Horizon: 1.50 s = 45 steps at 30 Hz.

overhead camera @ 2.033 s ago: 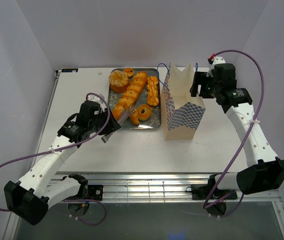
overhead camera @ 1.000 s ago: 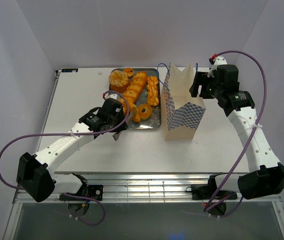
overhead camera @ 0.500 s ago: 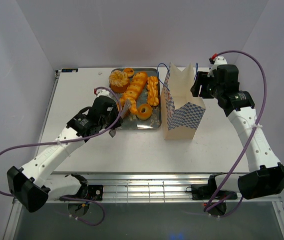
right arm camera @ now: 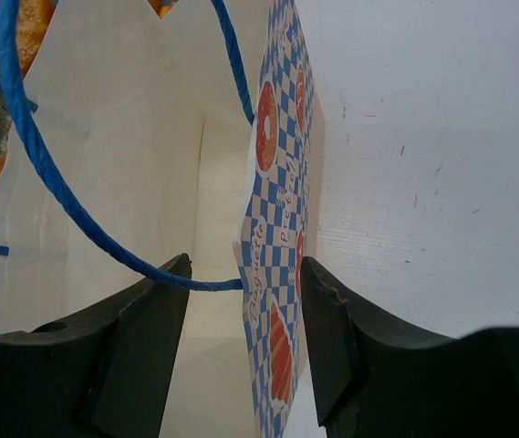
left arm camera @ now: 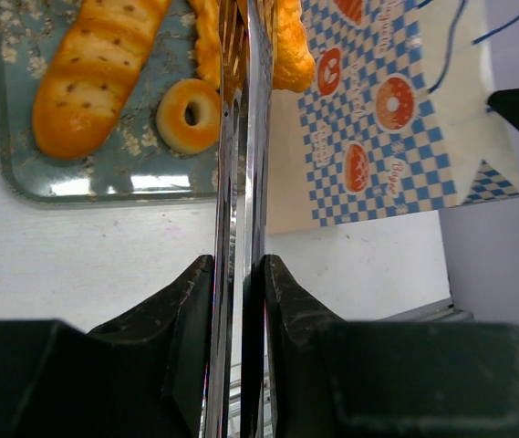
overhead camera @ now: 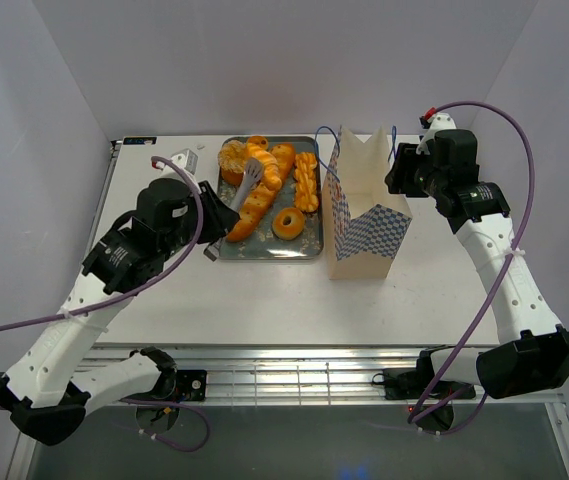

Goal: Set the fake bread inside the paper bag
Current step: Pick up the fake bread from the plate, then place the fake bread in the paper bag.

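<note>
The fake bread lies mostly on a grey blossom-patterned tray at the far middle of the white table. On it are a scored baguette, a ring donut, a twisted stick and a frosted cupcake. One more golden pastry is pinched at the tips of metal tongs over the tray, its shape cut off by the frame edge.

The paper bag stands upright just right of the tray, mouth open.

The left arm rises from its base with the elbow lifted and the forearm angled toward the tray. The left gripper is clamped tight on the tongs' two blades, which are pressed nearly together.

The right arm runs up the table's right side, bends at the elbow and turns its wrist in toward the bag's top edge. The right gripper is partly open, its fingers straddling the bag's checkered side wall, with a blue cord handle looping across the gap. Whether either finger touches the paper cannot be told.

Blue lettering on the checkered band reads "Baguette" and "Pretzel" beside red-orange bread pictures.
</note>
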Each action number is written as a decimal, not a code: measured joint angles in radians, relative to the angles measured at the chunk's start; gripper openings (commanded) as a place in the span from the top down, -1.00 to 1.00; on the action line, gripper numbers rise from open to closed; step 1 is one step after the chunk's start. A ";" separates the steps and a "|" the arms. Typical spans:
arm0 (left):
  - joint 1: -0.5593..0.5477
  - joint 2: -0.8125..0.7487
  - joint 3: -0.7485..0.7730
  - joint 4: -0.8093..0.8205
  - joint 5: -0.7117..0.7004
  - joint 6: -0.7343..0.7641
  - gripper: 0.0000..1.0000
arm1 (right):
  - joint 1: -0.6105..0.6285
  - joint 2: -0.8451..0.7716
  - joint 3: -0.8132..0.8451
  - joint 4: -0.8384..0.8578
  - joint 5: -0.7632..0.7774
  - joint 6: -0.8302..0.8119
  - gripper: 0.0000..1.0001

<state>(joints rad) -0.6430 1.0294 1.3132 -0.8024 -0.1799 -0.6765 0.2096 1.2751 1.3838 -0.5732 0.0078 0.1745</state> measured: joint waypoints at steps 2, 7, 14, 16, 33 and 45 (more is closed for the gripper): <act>0.000 -0.011 0.034 -0.005 0.026 -0.002 1.00 | 0.000 0.000 0.000 0.000 0.008 0.001 -0.12; 0.000 -0.060 0.105 0.039 0.127 -0.005 1.00 | 0.000 0.000 0.000 0.000 0.017 0.002 -0.08; 0.000 -0.074 0.128 0.210 0.357 -0.043 1.00 | 0.000 0.000 0.000 0.000 0.020 0.006 -0.08; 0.000 -0.054 0.128 0.248 0.404 -0.051 1.00 | 0.000 0.000 0.000 0.000 0.023 0.006 -0.08; 0.000 0.207 0.066 0.392 0.541 -0.088 0.99 | 0.000 0.000 0.000 0.000 0.042 0.009 -0.07; 0.000 0.279 0.056 0.395 0.543 -0.088 0.54 | 0.000 0.000 0.000 0.000 0.046 0.009 -0.06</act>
<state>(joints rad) -0.6434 1.3087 1.3689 -0.4076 0.3634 -0.7647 0.2096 1.2751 1.3838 -0.5735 0.0536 0.1837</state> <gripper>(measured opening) 0.348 0.531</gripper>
